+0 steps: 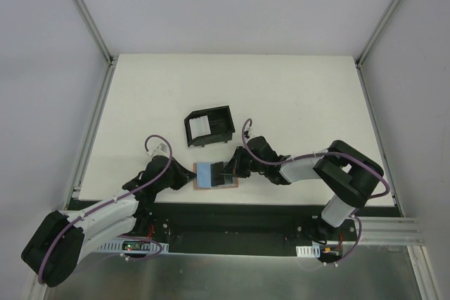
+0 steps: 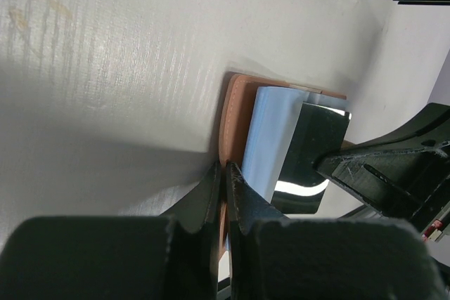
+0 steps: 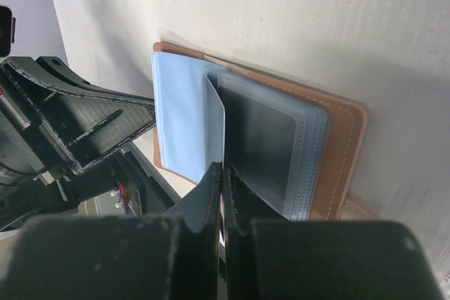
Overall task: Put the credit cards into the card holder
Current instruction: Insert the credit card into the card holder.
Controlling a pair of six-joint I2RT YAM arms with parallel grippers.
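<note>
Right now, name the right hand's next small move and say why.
Probably turn the card holder's raised leaf further onto the blue side and let it go: the right hand pinches it on edge between the blue leaf and the clear pockets, and the left hand clamps the holder's rim.

Black open-sided box [image 1: 209, 126] set askew near middle of white counter [image 1: 295, 96] (faint woven grain up close). Metal rails [image 1: 90, 138] along both side edges.

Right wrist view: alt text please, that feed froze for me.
The right gripper is shut on a clear plastic pocket leaf, standing on edge, of the open tan card holder with its blue plastic sleeves. The left gripper grips its left edge, on a white table.
</note>
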